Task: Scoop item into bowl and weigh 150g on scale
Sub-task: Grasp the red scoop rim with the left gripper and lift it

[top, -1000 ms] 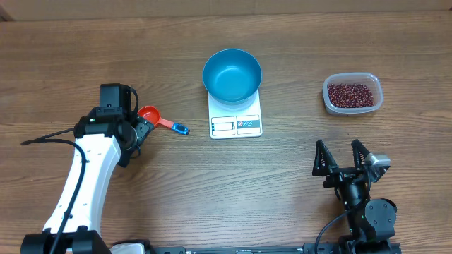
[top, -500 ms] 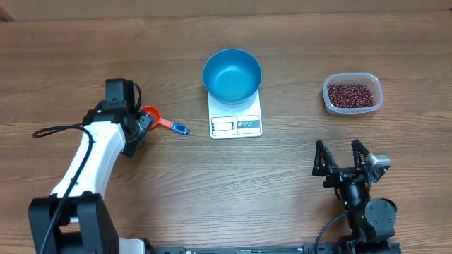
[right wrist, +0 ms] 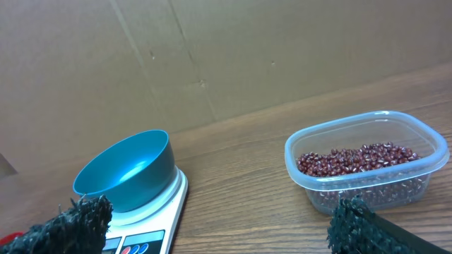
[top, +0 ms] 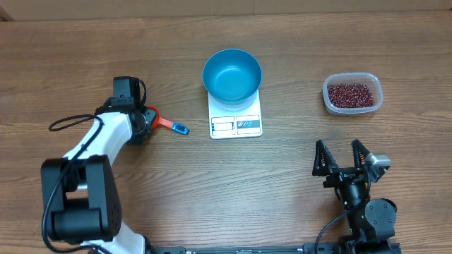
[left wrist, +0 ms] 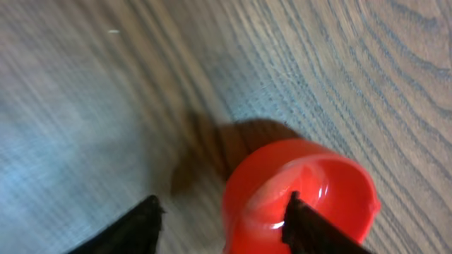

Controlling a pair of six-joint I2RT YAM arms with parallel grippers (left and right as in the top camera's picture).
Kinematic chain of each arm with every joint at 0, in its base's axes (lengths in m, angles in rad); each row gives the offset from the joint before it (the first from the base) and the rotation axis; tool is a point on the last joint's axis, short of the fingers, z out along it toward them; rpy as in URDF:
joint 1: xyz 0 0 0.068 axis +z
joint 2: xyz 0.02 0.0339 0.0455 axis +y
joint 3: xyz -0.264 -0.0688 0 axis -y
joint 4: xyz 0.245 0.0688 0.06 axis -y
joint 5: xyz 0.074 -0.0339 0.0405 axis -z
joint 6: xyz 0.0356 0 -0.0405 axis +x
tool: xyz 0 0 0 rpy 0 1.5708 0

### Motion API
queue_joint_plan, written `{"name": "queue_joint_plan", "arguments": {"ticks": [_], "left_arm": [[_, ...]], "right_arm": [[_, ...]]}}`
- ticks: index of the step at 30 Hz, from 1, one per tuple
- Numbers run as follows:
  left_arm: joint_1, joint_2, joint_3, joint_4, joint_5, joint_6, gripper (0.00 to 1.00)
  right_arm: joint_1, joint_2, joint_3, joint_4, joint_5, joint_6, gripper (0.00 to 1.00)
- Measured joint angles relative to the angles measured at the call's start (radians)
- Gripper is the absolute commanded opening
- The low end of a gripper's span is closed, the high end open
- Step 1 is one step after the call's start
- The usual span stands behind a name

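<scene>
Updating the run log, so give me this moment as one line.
left claw: open, straddling scoop wall | right claw: open, holding nothing | bowl: empty, on scale | beans: in container

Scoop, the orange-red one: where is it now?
Overhead view: the scoop lies on the robot's left side, left of the scale, its cup at the left tool.

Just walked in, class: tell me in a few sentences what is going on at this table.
The left gripper is down at the orange-red scoop, one finger inside its cup, the other outside, not yet clamped. The blue bowl sits empty on the white scale. The beans lie in the clear container to the right. The right gripper hangs open, touching nothing.
</scene>
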Motion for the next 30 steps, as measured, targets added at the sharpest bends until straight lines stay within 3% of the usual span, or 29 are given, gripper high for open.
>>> {"name": "queue_joint_plan", "arguments": {"ticks": [2, 15, 22, 26, 30], "left_arm": [[0.000, 0.022, 0.000, 0.016, 0.010, -0.004, 0.04], [0.064, -0.014, 0.012, -0.111, 0.097, -0.004, 0.04], [0.158, -0.238, 0.012, -0.192, 0.298, 0.017, 0.04], [0.194, -0.304, 0.012, -0.244, 0.468, 0.118, 0.04], [0.196, -0.322, 0.012, -0.404, 0.571, 0.182, 0.04]], "right_arm": [[0.000, 0.000, 0.000, 0.000, 0.000, 0.000, 1.00], [0.000, 0.000, 0.000, 0.001, 0.000, 0.000, 1.00], [0.000, 0.000, 0.000, 0.000, 0.000, 0.000, 1.00], [0.000, 0.000, 0.000, 0.001, 0.000, 0.000, 1.00], [0.000, 0.000, 0.000, 0.000, 0.000, 0.000, 1.00]]}}
